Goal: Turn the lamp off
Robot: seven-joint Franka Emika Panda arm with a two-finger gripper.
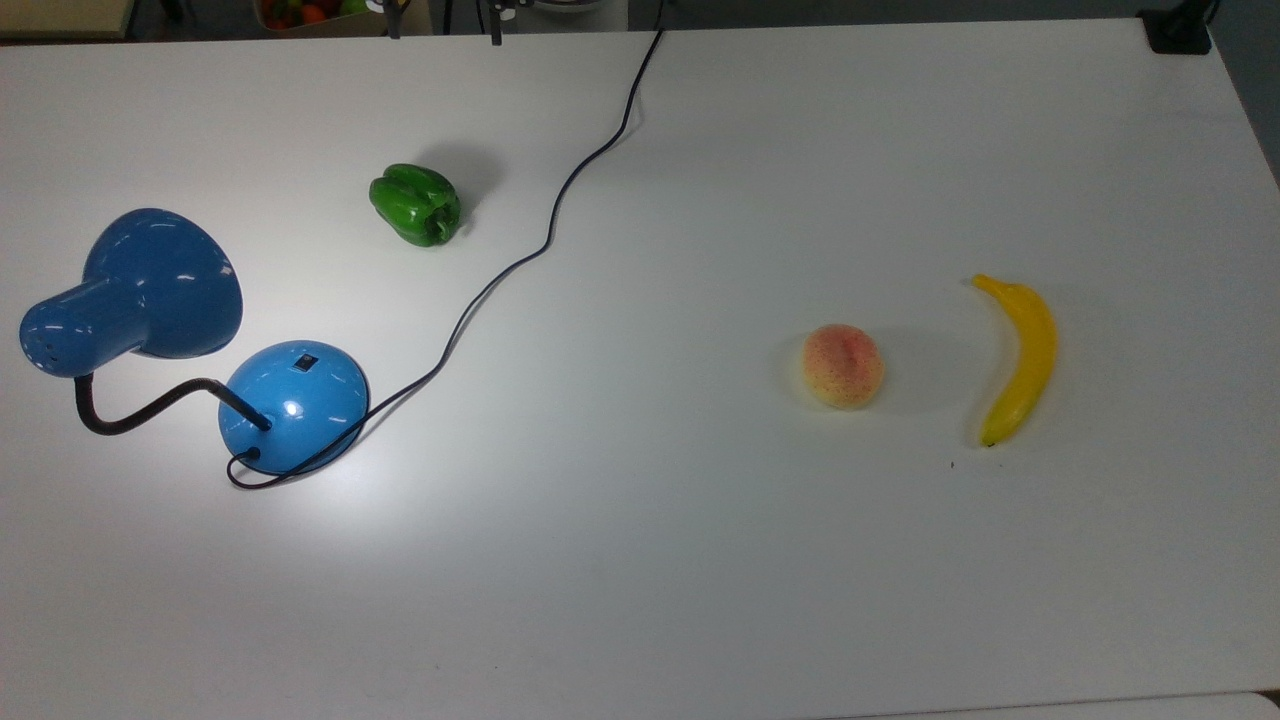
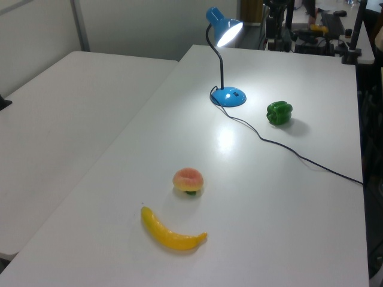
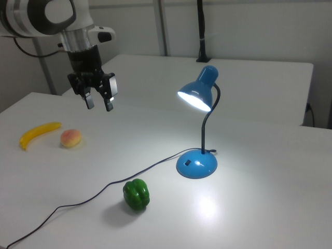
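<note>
White tabletop [image 3: 259,207] holds the lit lamp [image 3: 199,129] (blue), well apart from the spread, raised pincer [image 3: 99,102].

Lamp [image 3: 199,127]: shade and domed base glossy blue, with sharp highlights, like enamelled metal or hard plastic; gooseneck matt black, cord [image 1: 500,280] thin smooth black. Table [image 1: 700,560]: smooth white, satin sheen where the lamp's light falls. Green pepper [image 1: 416,205]: shiny, looks plastic. Banana [image 1: 1020,357]: smooth yellow, slight gloss. Peach [image 1: 843,365]: matt, speckled skin. Gripper [image 3: 97,102]: matt black fingers, arm casing above in glossy white.
</note>
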